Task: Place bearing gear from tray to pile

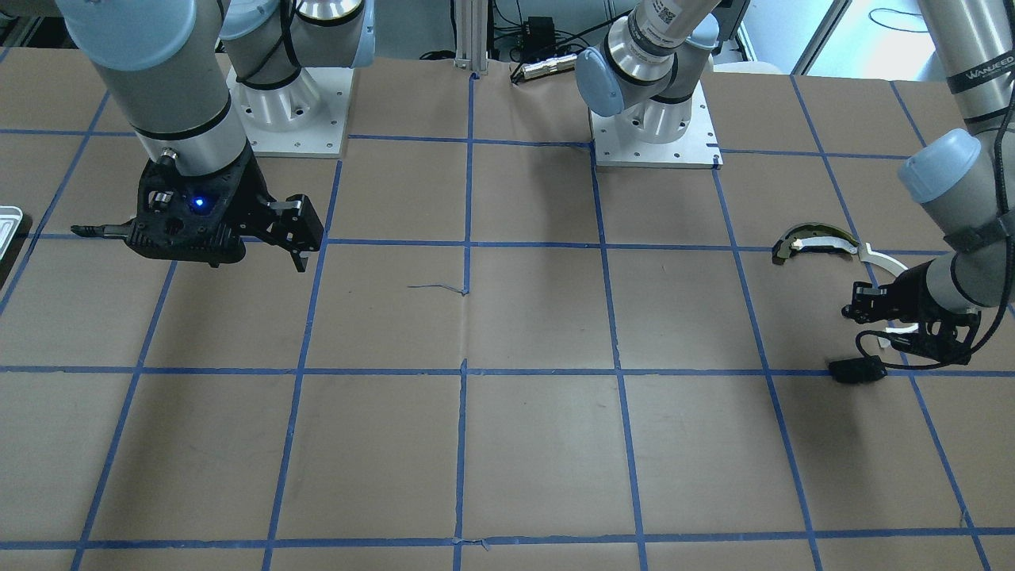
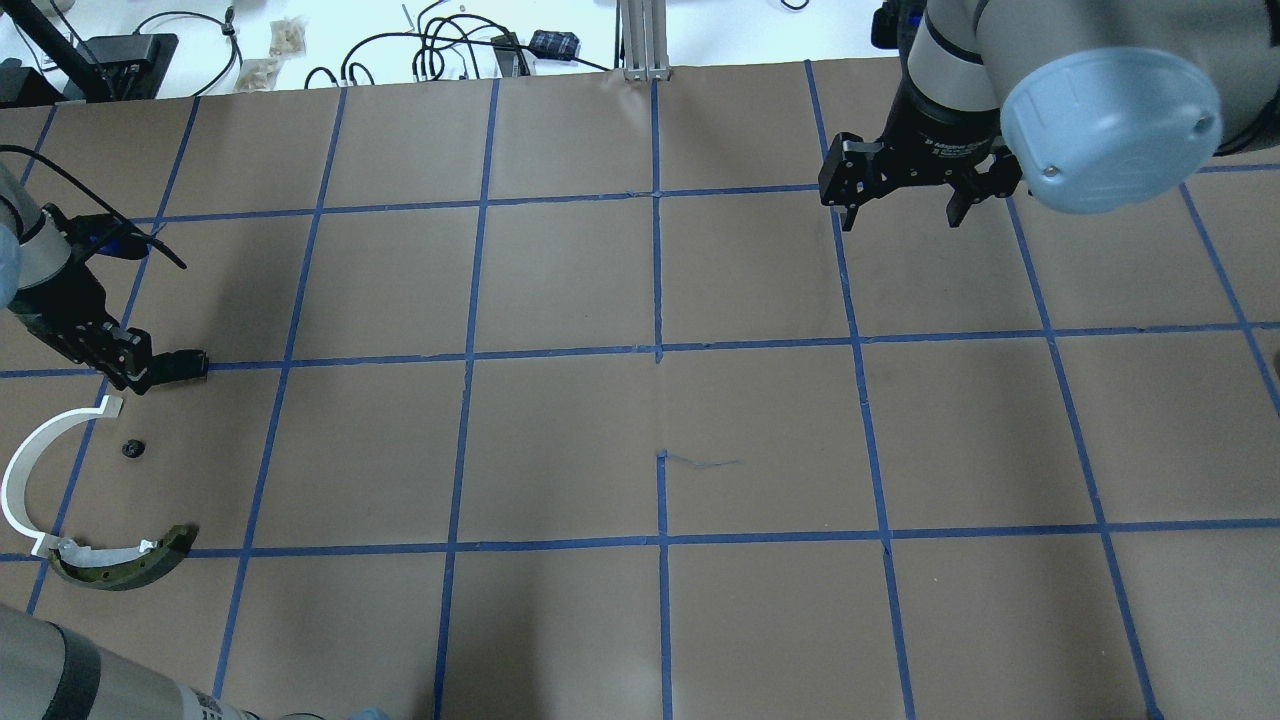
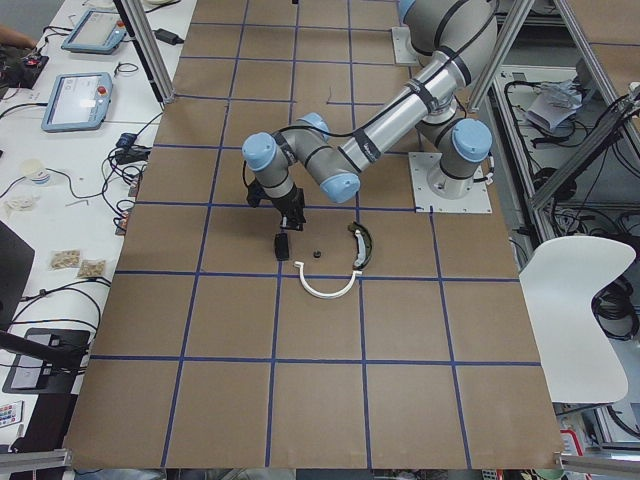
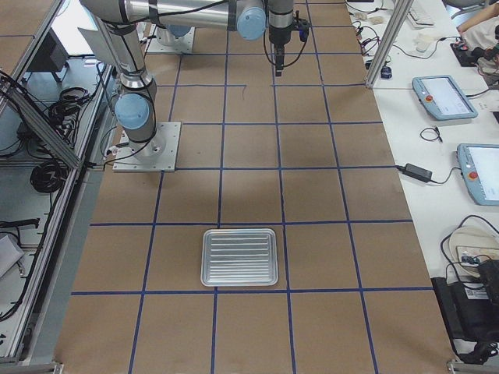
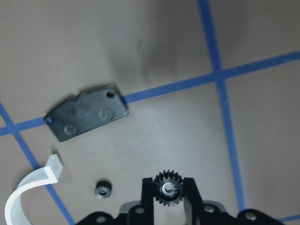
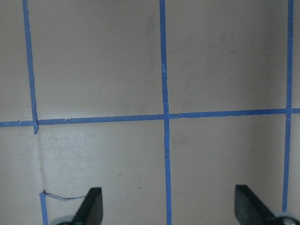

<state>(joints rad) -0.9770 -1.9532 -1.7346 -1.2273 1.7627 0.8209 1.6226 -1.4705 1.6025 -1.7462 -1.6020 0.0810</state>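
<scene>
My left gripper [image 5: 168, 193] is shut on a black toothed bearing gear [image 5: 167, 182] with a silvery hub and holds it over the pile. The pile is a flat black plate [image 5: 86, 115], a white arc strip [image 2: 28, 470], an olive-and-black curved piece [image 2: 125, 565] and a small black gear [image 5: 101, 190] lying on the table. In the overhead view the left gripper [image 2: 135, 372] is beside the plate [image 2: 185, 362]. The silvery tray [image 4: 239, 257] lies far off at the table's right end and looks empty. My right gripper [image 2: 900, 215] is open and empty above bare table.
The table is brown paper with a blue tape grid. The tray's corner shows at the edge of the front view [image 1: 8, 222]. The arm bases [image 1: 654, 119] stand at the robot's side. Cables and tablets lie beyond the far edge.
</scene>
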